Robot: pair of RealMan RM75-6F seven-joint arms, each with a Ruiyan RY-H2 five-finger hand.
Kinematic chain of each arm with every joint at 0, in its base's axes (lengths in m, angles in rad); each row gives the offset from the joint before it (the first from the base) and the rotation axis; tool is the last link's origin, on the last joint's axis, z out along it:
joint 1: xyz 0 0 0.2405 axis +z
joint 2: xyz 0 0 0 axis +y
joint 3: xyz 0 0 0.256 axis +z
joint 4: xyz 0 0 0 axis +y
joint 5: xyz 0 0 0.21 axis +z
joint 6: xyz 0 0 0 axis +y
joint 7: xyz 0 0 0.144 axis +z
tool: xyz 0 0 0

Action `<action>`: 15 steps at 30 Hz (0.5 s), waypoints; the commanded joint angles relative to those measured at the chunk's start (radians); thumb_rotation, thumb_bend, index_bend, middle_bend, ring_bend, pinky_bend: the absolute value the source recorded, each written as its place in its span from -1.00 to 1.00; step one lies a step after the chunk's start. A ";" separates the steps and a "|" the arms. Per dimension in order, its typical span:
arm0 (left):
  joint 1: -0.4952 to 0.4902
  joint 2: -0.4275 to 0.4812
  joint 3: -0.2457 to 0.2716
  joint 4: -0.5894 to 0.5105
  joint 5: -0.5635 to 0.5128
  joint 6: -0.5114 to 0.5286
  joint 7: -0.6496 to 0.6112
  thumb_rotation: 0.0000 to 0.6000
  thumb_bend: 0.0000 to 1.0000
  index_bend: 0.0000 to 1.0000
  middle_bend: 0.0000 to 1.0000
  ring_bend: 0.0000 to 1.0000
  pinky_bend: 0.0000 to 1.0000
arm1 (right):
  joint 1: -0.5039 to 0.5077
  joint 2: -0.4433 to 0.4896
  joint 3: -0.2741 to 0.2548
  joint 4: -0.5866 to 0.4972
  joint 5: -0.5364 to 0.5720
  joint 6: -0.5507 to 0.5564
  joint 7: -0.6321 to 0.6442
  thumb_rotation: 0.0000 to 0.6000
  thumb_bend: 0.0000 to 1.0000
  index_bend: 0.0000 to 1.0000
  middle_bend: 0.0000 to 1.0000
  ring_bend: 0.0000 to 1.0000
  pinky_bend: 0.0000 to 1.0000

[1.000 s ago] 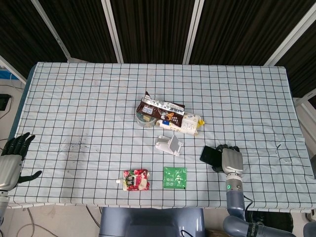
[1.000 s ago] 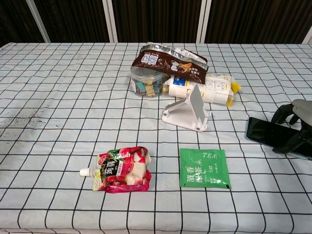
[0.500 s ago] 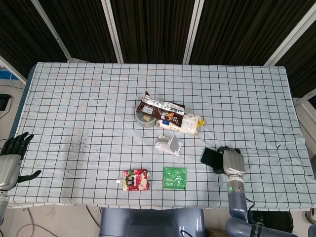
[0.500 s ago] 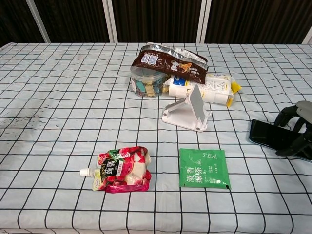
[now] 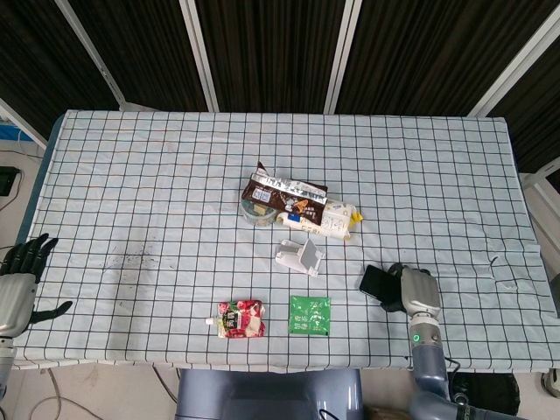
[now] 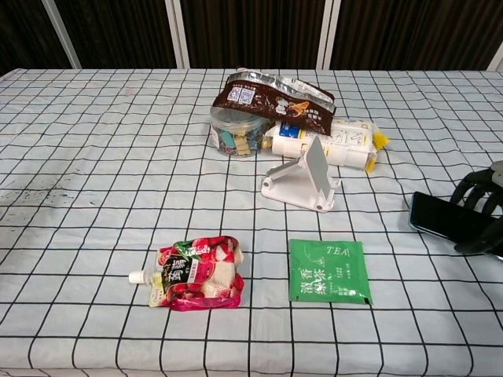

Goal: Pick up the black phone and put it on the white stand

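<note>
The black phone (image 5: 375, 281) lies flat on the checked cloth at the front right, right of the white stand (image 5: 300, 257). My right hand (image 5: 418, 293) grips the phone's right end, fingers curled over its top edge. In the chest view the phone (image 6: 440, 217) shows at the right border with the hand's fingers (image 6: 475, 179) hooked over it, and the stand (image 6: 302, 182) is upright and bare in the middle. My left hand (image 5: 17, 280) hangs off the table's front left corner, fingers apart and holding nothing.
Behind the stand lie a brown snack bag (image 5: 284, 192), a clear tub (image 6: 233, 134) and a white-yellow packet (image 5: 334, 219). A green tea sachet (image 5: 310, 315) and a red drink pouch (image 5: 240, 318) lie near the front edge.
My right hand has slid right and toward the front edge, taking the phone with it, further from the stand. The left hand has stayed where it was.
</note>
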 commanded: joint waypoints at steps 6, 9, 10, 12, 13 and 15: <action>0.001 -0.003 -0.001 0.003 0.000 0.002 0.002 1.00 -1.00 -1.00 -1.00 -1.00 -1.00 | -0.019 0.046 0.036 -0.064 -0.052 0.017 0.092 1.00 0.10 0.72 0.53 -0.09 -0.53; 0.000 -0.003 -0.002 0.002 0.000 0.002 0.001 1.00 -1.00 -1.00 -1.00 -1.00 -1.00 | -0.027 0.059 0.063 -0.088 -0.077 0.024 0.152 1.00 0.10 0.72 0.53 -0.09 -0.53; 0.000 -0.003 -0.002 0.003 0.000 0.002 0.001 1.00 -1.00 -1.00 -1.00 -1.00 -1.00 | -0.032 0.063 0.076 -0.098 -0.091 0.027 0.185 1.00 0.10 0.72 0.53 -0.09 -0.53; 0.000 -0.003 -0.001 0.003 0.001 0.001 0.002 1.00 -1.00 -1.00 -1.00 -1.00 -1.00 | -0.041 0.063 0.098 -0.113 -0.108 0.029 0.248 1.00 0.10 0.72 0.53 -0.09 -0.53; -0.001 -0.003 -0.001 0.003 0.002 0.001 0.002 1.00 -1.00 -1.00 -1.00 -1.00 -1.00 | -0.048 0.059 0.119 -0.128 -0.110 0.027 0.303 1.00 0.10 0.72 0.53 -0.09 -0.53; -0.001 -0.004 -0.001 0.004 0.004 0.000 0.001 1.00 -1.00 -1.00 -1.00 -1.00 -1.00 | -0.060 0.049 0.154 -0.148 -0.118 0.013 0.410 1.00 0.10 0.72 0.52 -0.09 -0.53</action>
